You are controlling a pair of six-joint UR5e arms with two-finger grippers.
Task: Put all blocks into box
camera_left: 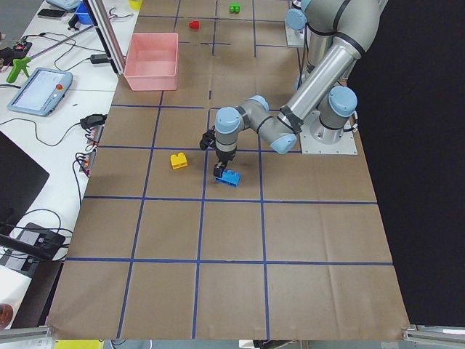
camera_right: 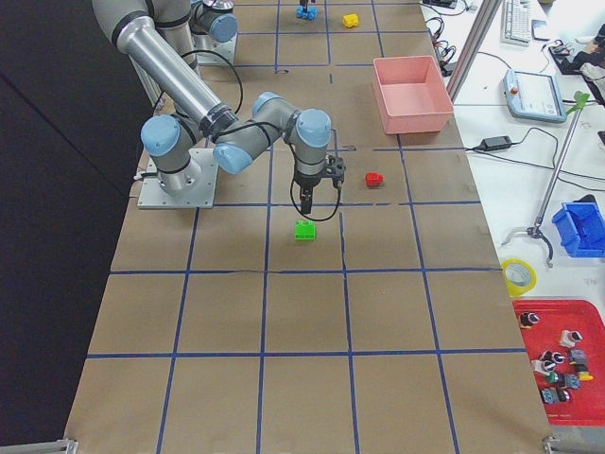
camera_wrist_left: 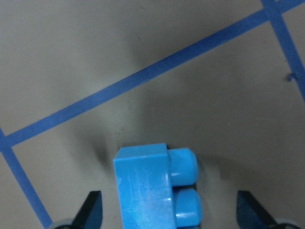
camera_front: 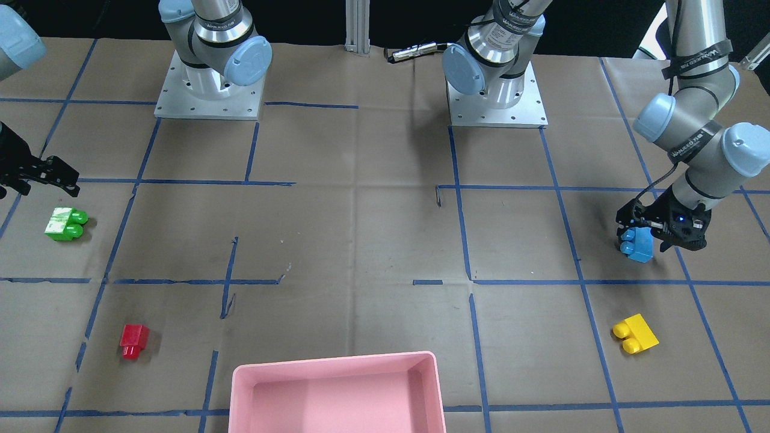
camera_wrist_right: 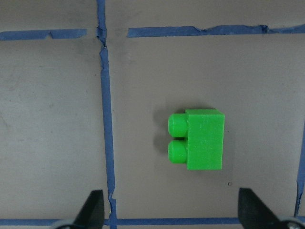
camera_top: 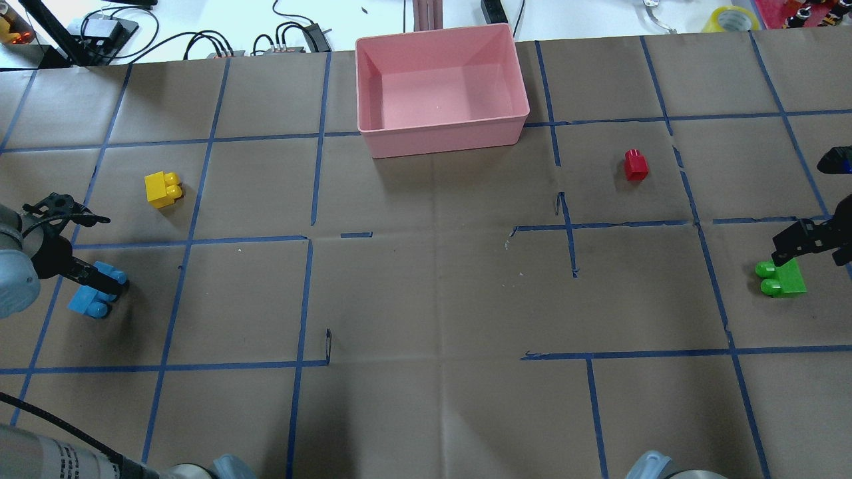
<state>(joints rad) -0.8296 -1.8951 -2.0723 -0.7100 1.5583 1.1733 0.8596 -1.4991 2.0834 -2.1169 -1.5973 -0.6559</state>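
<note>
Left jaws, wide open, straddle the blue block (camera_front: pixel 639 245) near 1 worktop (camera_front: pixel 361 240) end. Right jaws, wide open and empty, hang over the green block (camera_front: pixel 67 224) near the other end. The yellow block (camera_front: pixel 635 334) and red block (camera_front: pixel 133 341) lie well apart, either side of the box (camera_front: pixel 337 361) at the far edge.

The left arm (camera_front: pixel 692 36) and right arm (camera_front: pixel 216 21) were silver-grey tubes with pale blue caps (camera_front: pixel 249 60) at the joints and black bands (camera_front: pixel 698 57) bearing white lettering. Each stood on a square metal plate (camera_front: pixel 207 102) dotted with screw holes. A thin black cable (camera_front: pixel 649 189) ran to the left arm's black fingers (camera_front: pixel 677 242), near a small blue light.
</note>
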